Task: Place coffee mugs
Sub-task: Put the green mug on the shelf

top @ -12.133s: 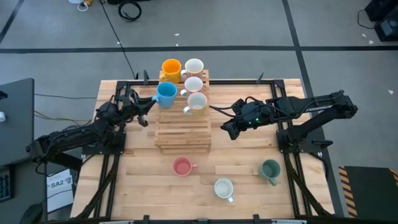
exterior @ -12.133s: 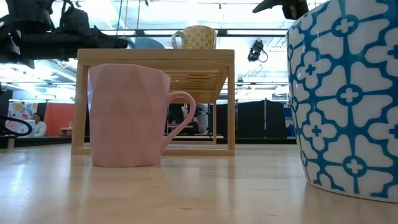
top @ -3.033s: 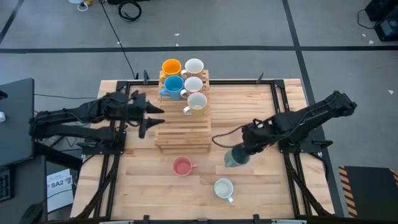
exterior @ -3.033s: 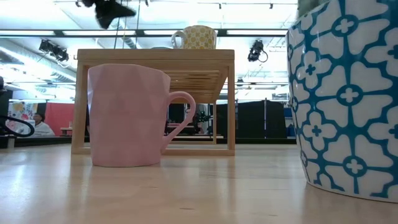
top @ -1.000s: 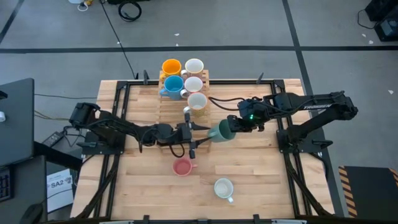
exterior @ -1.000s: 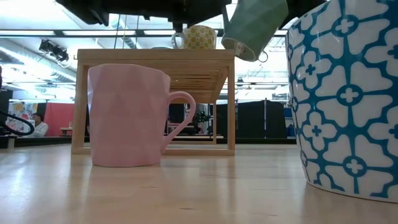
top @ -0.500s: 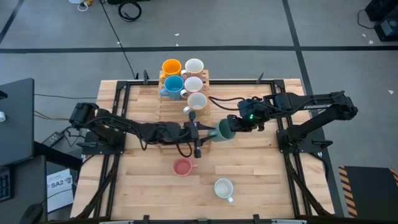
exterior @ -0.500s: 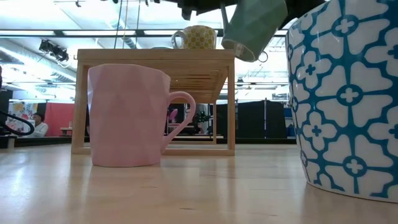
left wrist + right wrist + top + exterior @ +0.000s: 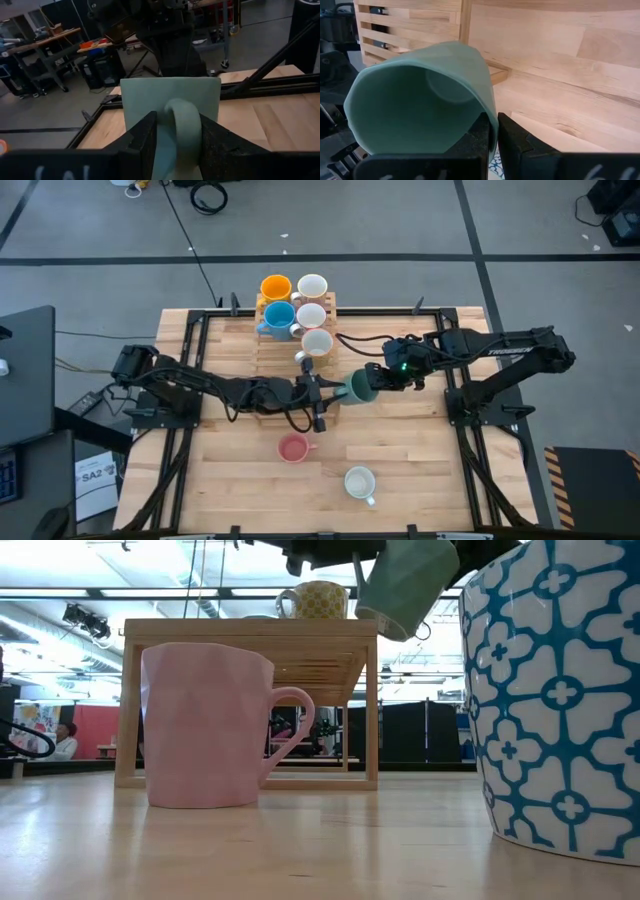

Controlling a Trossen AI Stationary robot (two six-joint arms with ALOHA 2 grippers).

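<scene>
The dark green mug (image 9: 358,388) hangs in the air just off the right side of the wooden rack (image 9: 292,402), tilted, with its mouth toward the right arm. My right gripper (image 9: 378,380) is shut on its rim. My left gripper (image 9: 326,392) reaches across the rack, shut on its handle. On the rack's far part stand an orange mug (image 9: 275,288), a blue mug (image 9: 278,315) and three pale mugs (image 9: 312,315). A pink mug (image 9: 293,448) and a blue-patterned white mug (image 9: 359,481) stand on the table in front. My left gripper pinches the green mug's handle (image 9: 182,122) between its two fingers, one on each flat side of the loop. The fingers (image 9: 148,137) come about level from the table's left. The mug is clear of table and rack. My right gripper pinches the green mug's wall at the rim (image 9: 490,117), one finger inside the mouth and one outside. It comes slanting down from the table's right. The mug hangs tilted, its base toward the rack, lifted clear of the table.
The rack's near slats (image 9: 295,410) lie bare under my left arm. In the low view the pink mug (image 9: 205,725) and the patterned mug (image 9: 560,690) stand close in front, the rack (image 9: 250,630) behind them. Bare tabletop (image 9: 420,450) spreads at the near right.
My left gripper has moved far toward the table's right and a little upward, tipping nearer to level, and has come onto the green mug's handle. My right gripper is a little lower, and the mug has been lifted off the table.
</scene>
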